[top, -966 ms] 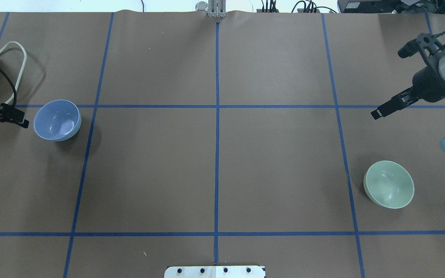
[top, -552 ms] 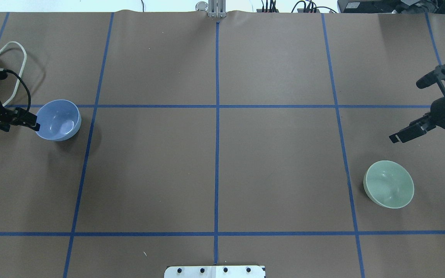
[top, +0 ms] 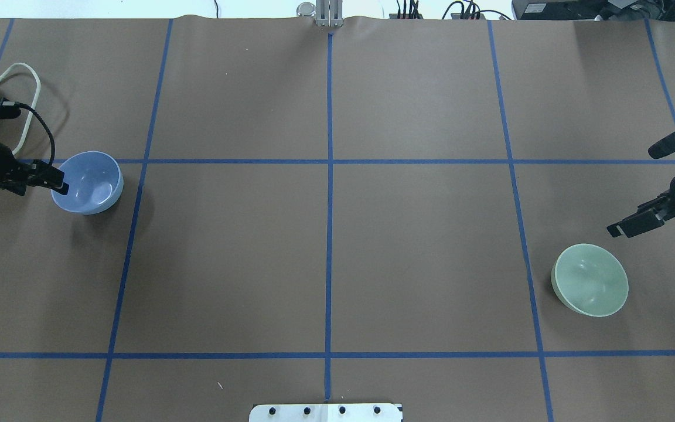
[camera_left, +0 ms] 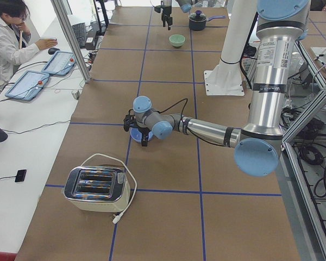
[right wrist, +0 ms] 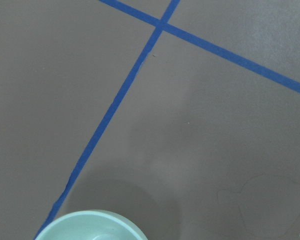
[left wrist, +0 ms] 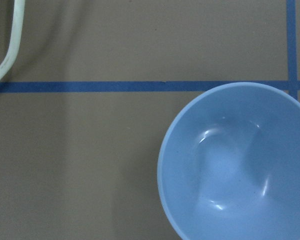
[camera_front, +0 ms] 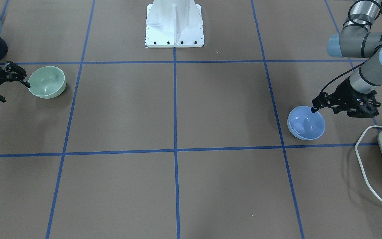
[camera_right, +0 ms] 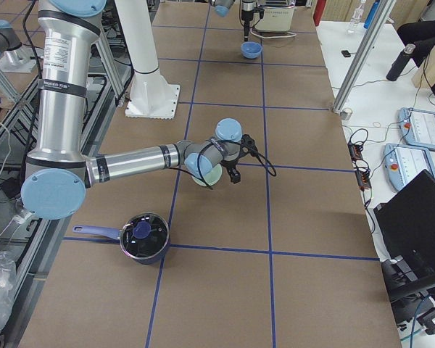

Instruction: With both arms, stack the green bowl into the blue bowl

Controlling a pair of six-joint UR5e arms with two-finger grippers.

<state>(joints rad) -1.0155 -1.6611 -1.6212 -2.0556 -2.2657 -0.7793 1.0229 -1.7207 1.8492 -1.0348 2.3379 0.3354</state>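
The blue bowl stands upright at the table's left; it also shows in the front view and fills the lower right of the left wrist view. My left gripper is open, with its fingertips at the bowl's left rim. The green bowl stands upright at the right, and its rim shows at the bottom edge of the right wrist view. My right gripper is open and empty. It hovers just beyond the green bowl's far-right side and does not touch it.
A cream toaster with a white cord sits at the far left end, close to the left arm. A dark pot stands beyond the green bowl at the right end. The white base column is at the robot's side.
My left gripper moved right, up to the blue bowl's rim. My right gripper moved right and back toward the robot, closer to the green bowl. Neither bowl moved.
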